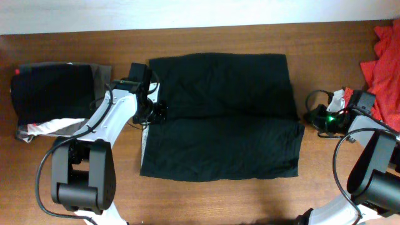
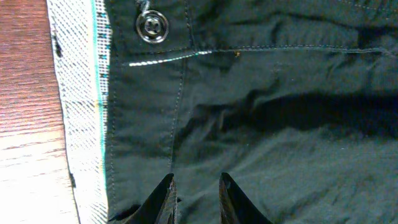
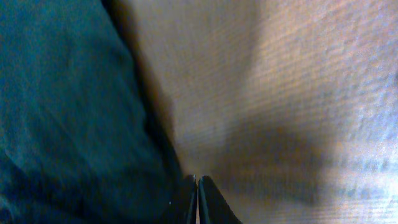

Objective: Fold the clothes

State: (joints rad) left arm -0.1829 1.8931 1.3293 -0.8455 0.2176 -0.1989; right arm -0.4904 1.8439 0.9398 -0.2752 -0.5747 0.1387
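A large black garment (image 1: 225, 125) lies flat in the middle of the table, its upper half lying over the lower along a crease. My left gripper (image 1: 157, 114) is at the garment's left edge. In the left wrist view its narrow jaws (image 2: 196, 199) hover part open over the dark fabric (image 2: 280, 124) below a metal button (image 2: 152, 27) and beside the white lining strip (image 2: 78, 93). My right gripper (image 1: 310, 119) sits at the garment's right edge. Its fingers (image 3: 198, 186) are pressed together over bare wood, with the cloth's edge (image 3: 62, 112) just to their left.
A pile of black and grey-and-white clothes (image 1: 53, 94) lies at the far left. Red-orange clothes (image 1: 384, 59) are heaped at the back right corner. The brown table (image 1: 219, 200) shows in front of the garment.
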